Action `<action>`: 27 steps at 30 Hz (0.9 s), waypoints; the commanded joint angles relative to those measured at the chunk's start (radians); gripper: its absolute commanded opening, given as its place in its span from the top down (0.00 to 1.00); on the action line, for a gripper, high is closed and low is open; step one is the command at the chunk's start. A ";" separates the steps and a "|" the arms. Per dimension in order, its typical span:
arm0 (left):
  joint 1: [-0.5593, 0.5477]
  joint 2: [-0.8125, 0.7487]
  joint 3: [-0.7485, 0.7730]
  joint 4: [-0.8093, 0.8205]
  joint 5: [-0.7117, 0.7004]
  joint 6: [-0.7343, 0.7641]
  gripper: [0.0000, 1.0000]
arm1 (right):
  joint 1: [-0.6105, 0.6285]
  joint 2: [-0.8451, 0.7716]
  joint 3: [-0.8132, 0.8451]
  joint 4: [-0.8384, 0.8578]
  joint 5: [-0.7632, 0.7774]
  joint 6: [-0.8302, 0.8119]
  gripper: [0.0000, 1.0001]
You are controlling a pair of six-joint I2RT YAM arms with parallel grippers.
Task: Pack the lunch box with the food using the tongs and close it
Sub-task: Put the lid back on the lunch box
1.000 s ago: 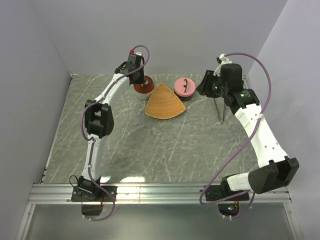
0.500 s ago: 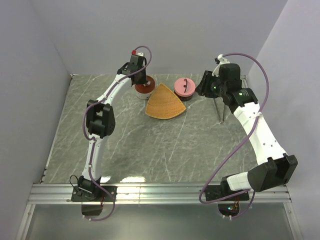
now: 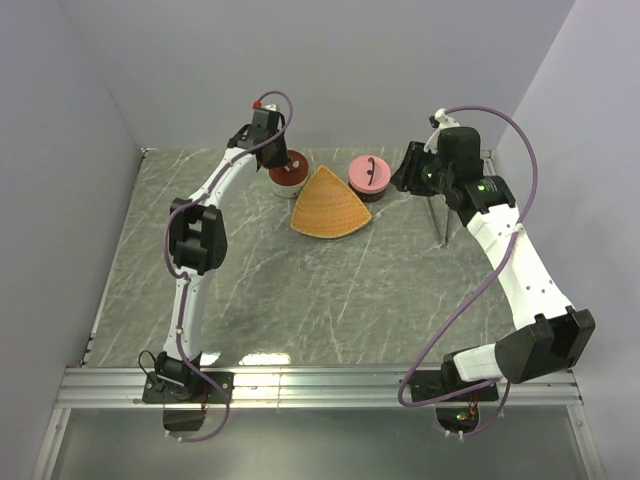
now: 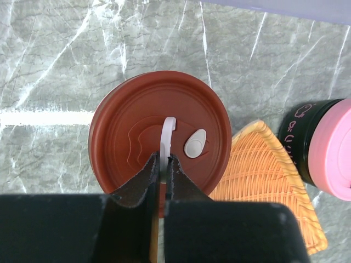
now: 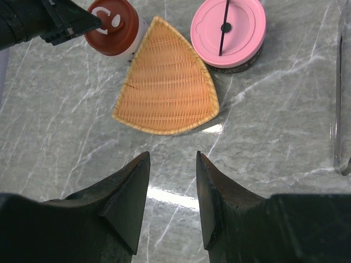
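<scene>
Tongs on the table, off to the right

We see the tongs (image 5: 338, 109) lying right of the pink-lidded container (image 5: 244, 30). The right gripper (image 5: 173, 159) hovers part-open near one orange tray (image 5: 170, 87). The left arm reaches far, its left gripper (image 4: 163, 159) pinching the white loop (image 4: 166, 129) on the brown lid (image 4: 126, 142). We count two lidded containers.

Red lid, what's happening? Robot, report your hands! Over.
Left hand shut on white handle of red lid. Right hand open, empty, above table. Tongs untouched on table. Nothing in the way.
</scene>
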 commanded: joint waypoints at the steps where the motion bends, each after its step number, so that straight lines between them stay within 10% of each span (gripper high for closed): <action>1: 0.022 -0.009 -0.023 0.035 0.026 -0.023 0.96 | -0.005 0.002 0.047 0.008 0.003 -0.008 0.53; 20: 0.044 -0.150 -0.268 0.217 0.103 -0.068 0.87 | -0.005 0.025 0.051 0.013 0.009 0.001 0.54; 27: 0.044 -0.214 -0.323 0.249 0.090 -0.048 0.10 | -0.004 0.036 0.044 0.022 0.003 0.000 0.54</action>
